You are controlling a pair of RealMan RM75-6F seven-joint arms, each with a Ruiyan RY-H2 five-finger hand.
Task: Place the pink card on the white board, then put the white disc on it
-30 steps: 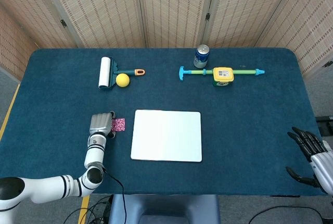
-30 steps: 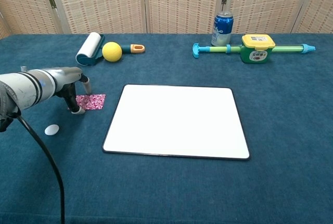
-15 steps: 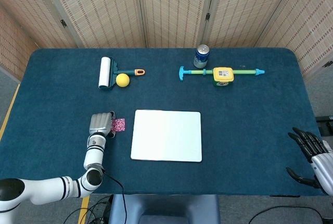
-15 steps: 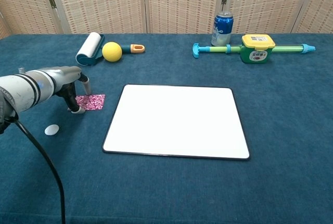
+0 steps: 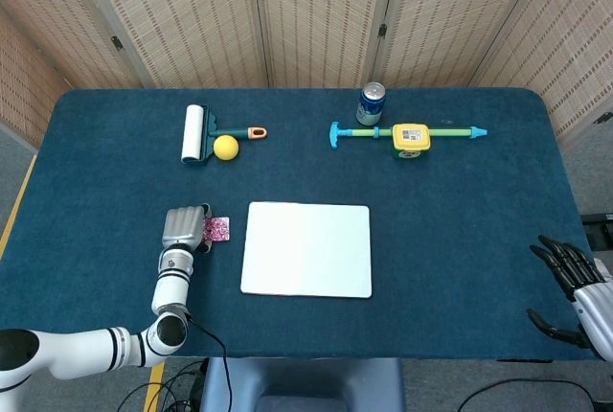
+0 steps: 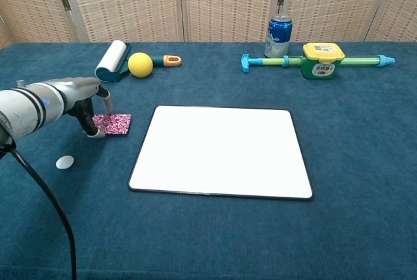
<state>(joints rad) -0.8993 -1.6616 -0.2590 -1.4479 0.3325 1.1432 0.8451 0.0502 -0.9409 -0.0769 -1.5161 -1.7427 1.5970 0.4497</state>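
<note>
The pink card (image 6: pixel 112 124) sits at the fingertips of the left hand (image 6: pixel 88 107), which pinches its near edge; in the chest view the card looks slightly lifted off the blue table (image 6: pixel 365 163), likely so it can be carried. The white board (image 6: pixel 220 150) lies just beyond the card, on the side away from the hand, with nothing on it. The white disc (image 6: pixel 64 161) rests on the cloth close behind that hand, toward the robot, waiting its turn. The right hand (image 5: pixel 575 287) hovers well apart at the table's opposite edge, fingers spread, holding nothing. A lint roller (image 6: pixel 112 60) and yellow ball (image 6: pixel 140 64) lie farther off.
</note>
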